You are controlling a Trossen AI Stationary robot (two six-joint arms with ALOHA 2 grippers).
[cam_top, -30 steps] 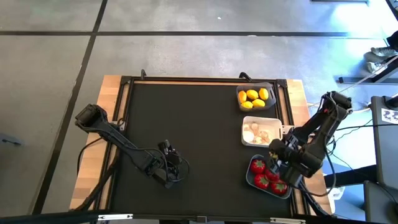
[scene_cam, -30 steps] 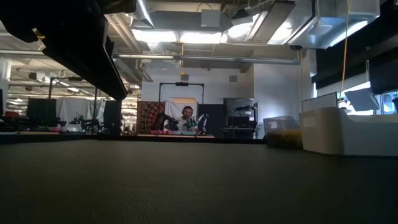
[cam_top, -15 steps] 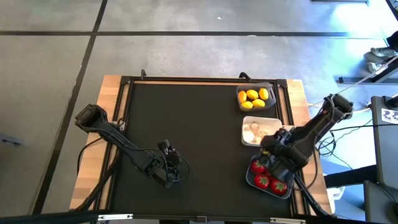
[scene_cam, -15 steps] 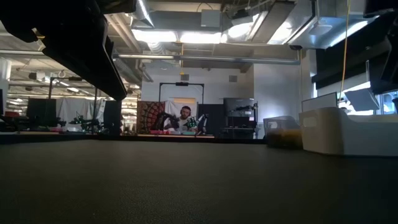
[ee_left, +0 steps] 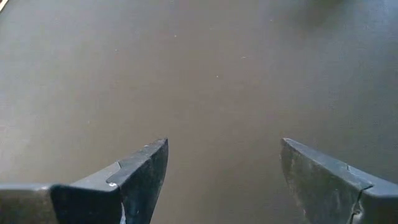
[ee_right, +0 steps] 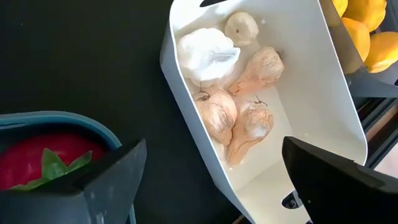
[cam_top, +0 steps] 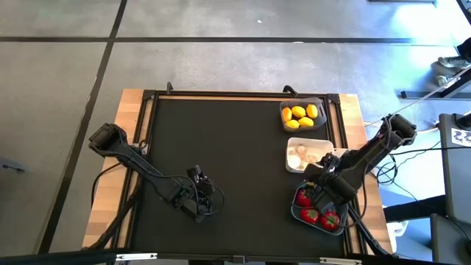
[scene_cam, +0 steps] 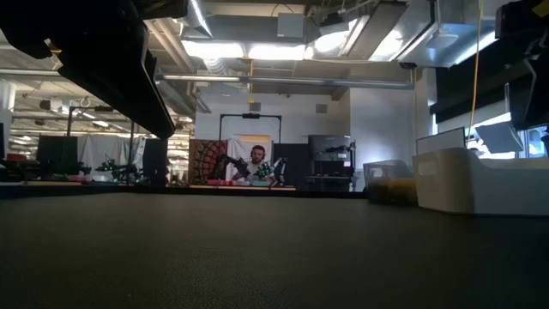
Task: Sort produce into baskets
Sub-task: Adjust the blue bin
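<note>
At the right of the high view, three plastic baskets stand in a row on the black counter [cam_top: 221, 147]. The dark grey basket [cam_top: 321, 104] holds yellow lemons [cam_top: 298, 113], the white basket [cam_top: 291, 157] holds garlic bulbs [ee_right: 239, 102], and the blue-grey basket [cam_top: 296, 213] holds red fruits [cam_top: 310, 215], so the sorting looks finished. The right gripper [cam_top: 321, 193] hangs open and empty above the blue-grey basket. The left gripper [cam_top: 200, 210] rests open at lower centre.

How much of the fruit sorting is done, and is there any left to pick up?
It looks finished. The lemons sit in the dark grey basket, the garlic bulbs in the white basket, and the red fruits in the blue-grey basket. Nothing is in hand: the right gripper hangs open and empty over the baskets, and the left gripper waits open above bare mat. No loose produce shows on the mat.
</note>
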